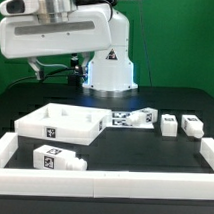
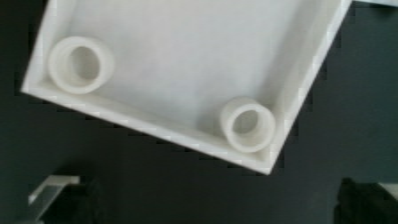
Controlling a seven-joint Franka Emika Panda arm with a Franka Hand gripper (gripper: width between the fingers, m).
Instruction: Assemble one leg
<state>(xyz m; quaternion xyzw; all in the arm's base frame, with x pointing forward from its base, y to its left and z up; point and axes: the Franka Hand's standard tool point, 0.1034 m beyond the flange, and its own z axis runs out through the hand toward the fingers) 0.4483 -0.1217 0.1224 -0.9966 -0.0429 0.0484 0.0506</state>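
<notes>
My arm (image 1: 60,33), white and bulky, fills the top of the exterior view, reaching toward that view's left. Under it lies the dark table (image 1: 114,145), fenced by a low white wall (image 1: 122,180) that runs along the front and up both sides.

The square white panel (image 1: 62,121) with its raised rim lies flat on the table in the exterior view's left half. My wrist view looks straight down on one stretch of it, set at a tilt in the frame, and shows two round ring sockets moulded into its face: one socket (image 2: 80,63) near one rim, the other socket (image 2: 249,122) near a corner.

The legs are all loose on the table. One leg (image 1: 58,158) lies on its side in front of the panel, near the front wall, tags showing. A second leg (image 1: 145,117) lies just beside the panel on the exterior view's right. A third leg (image 1: 169,124) and a fourth leg (image 1: 191,125) sit farther right, near each other but apart.

My claw (image 2: 214,195) is open. Its fingers (image 2: 57,190) are spread wide, with bare dark table between them, and they are clear of the panel's rim.
</notes>
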